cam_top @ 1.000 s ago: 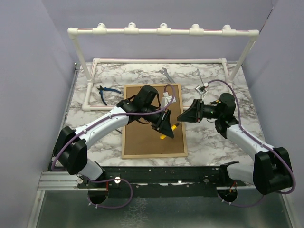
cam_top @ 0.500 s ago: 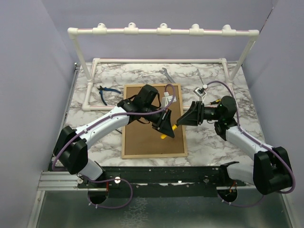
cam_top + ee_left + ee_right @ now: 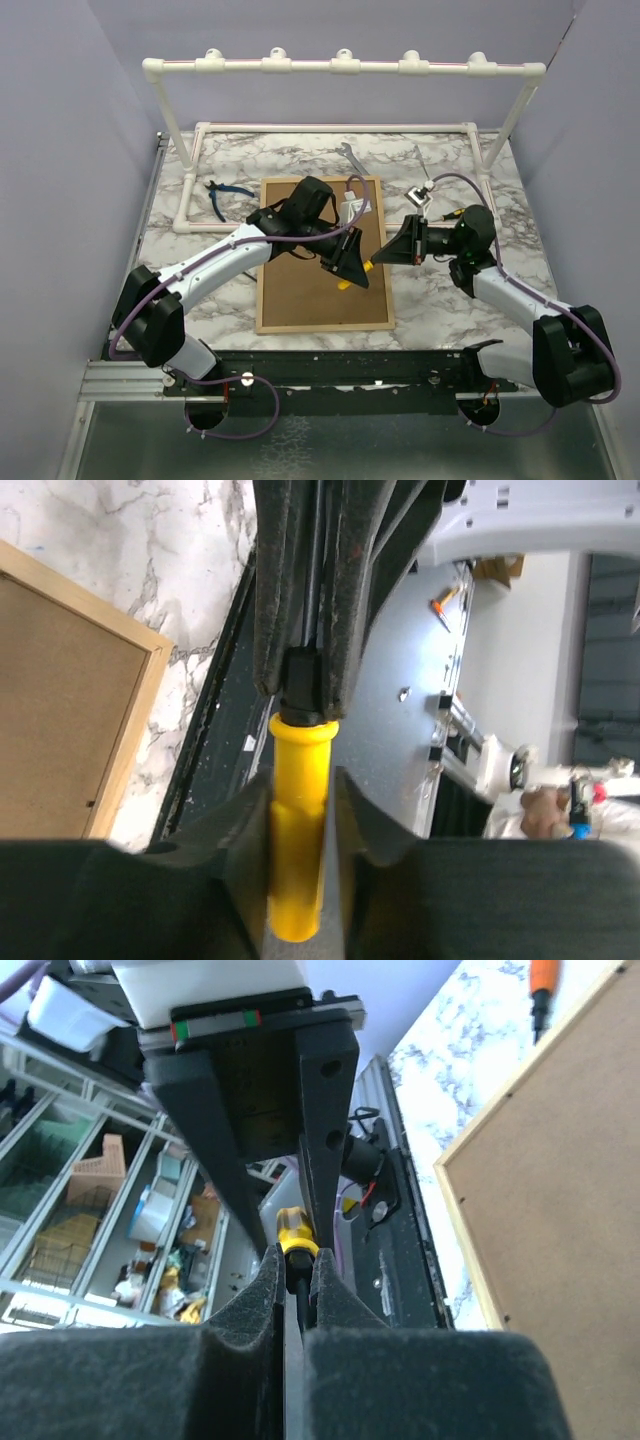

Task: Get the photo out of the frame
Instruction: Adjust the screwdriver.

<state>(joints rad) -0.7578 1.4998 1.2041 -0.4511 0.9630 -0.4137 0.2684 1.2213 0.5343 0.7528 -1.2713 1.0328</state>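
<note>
- Table (image 3: pixel 420 305): marbled top. A white PVC pipe rack (image 3: pixel 340 66) is set up beyond the frame's far edge, with its base pipes running along the far side of the table.
- Frame (image 3: pixel 300 295): laid flat in the middle of the table, brown fibreboard back turned up, thin light-wood edging seen all round. Its picture side is turned down to the table and cannot be seen.
- Left arm (image 3: pixel 225 255): stretched from the frame's near-left corner across the board, so that its wrist is carried above the frame's right half.
- Right arm (image 3: pixel 510 292): brought in from the right of the frame, pointing at the frame's right edge.
- Left pincer (image 3: pixel 300 830): starting to let go of the yellow grip of a yellow-handled tool (image 3: pixel 298 780), held clear above the frame's right edge.
- Right pincer (image 3: pixel 295 1280): pressed together on the black neck of the same tool, just past the yellow grip. The two pincers are met tip to tip, as the tool passes from the left one to the right one.
- Blue-handled pliers (image 3: pixel 228 193): laid on the table just left of the frame's far-left corner.
- Wrench (image 3: pixel 350 156): laid beyond the frame's far edge.
- A slim metal tool (image 3: pixel 421 160) is laid further right of the wrench, beyond the frame's far-right corner.
</note>
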